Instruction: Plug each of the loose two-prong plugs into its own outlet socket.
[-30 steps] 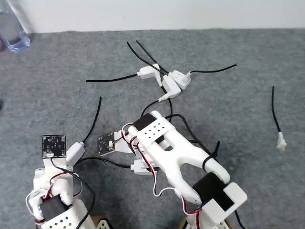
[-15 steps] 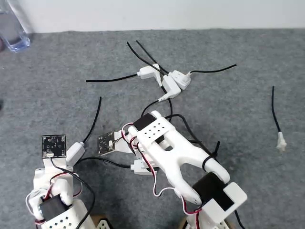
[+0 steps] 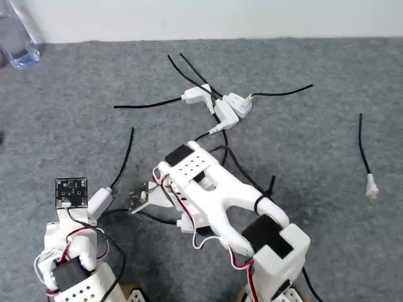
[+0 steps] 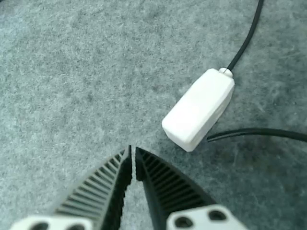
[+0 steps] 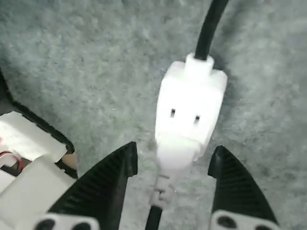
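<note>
A white socket body (image 5: 188,115) with two slots lies on the grey carpet between the fingers of my open right gripper (image 5: 173,152), a black cable (image 5: 210,24) leaving its far end and a small white connector (image 5: 160,191) at its near end. In the high view this piece (image 3: 186,222) sits under the right arm (image 3: 208,189). My left gripper (image 4: 133,154) is shut with nothing in it, just short of a white plug block (image 4: 199,115) on a black cord; the same block (image 3: 99,201) lies beside the left arm. A loose plug (image 3: 371,187) lies far right.
A cluster of joined white plugs and sockets (image 3: 221,108) with black cords fans out at the back centre. A clear bottle (image 3: 16,41) stands at the back left corner. A black cord end (image 4: 254,133) lies close to the left block. Open carpet spreads at the right.
The right arm has swung a little to the left and toward the back over the last half second. The left arm has stayed still.
</note>
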Controlling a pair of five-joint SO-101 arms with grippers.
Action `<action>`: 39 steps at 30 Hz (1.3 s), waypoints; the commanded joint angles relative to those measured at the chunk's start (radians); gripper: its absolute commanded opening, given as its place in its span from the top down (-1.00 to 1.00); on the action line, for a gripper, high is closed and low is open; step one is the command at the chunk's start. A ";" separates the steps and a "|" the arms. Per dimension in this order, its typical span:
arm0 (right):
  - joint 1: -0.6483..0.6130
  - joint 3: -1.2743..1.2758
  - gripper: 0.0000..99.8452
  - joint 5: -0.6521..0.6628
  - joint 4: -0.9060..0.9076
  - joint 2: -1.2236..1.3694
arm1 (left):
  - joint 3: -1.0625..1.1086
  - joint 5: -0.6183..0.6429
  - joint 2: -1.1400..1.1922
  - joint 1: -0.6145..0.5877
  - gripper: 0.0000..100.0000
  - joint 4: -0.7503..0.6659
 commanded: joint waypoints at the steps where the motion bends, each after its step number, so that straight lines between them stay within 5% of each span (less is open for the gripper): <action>1: -0.007 -0.080 0.54 -0.009 0.053 -0.015 | -0.008 -0.008 -0.002 -0.002 0.98 -0.029; 11: -0.125 -0.086 0.54 -0.066 0.056 -0.087 | -0.018 -0.008 -0.002 -0.014 0.98 -0.029; 15: -0.125 -0.080 0.54 -0.089 0.053 -0.105 | -0.079 0.029 -0.002 -0.198 0.98 -0.028; 21: -0.131 -0.009 0.54 -0.132 -0.047 -0.107 | -0.128 0.127 -0.002 -0.272 0.98 -0.026; 29: -0.130 0.114 0.54 -0.146 -0.170 -0.113 | -0.213 0.120 -0.002 -0.523 0.98 -0.025; 39: -0.130 0.181 0.54 -0.146 -0.274 -0.105 | -0.154 0.043 -0.002 -0.655 0.98 -0.029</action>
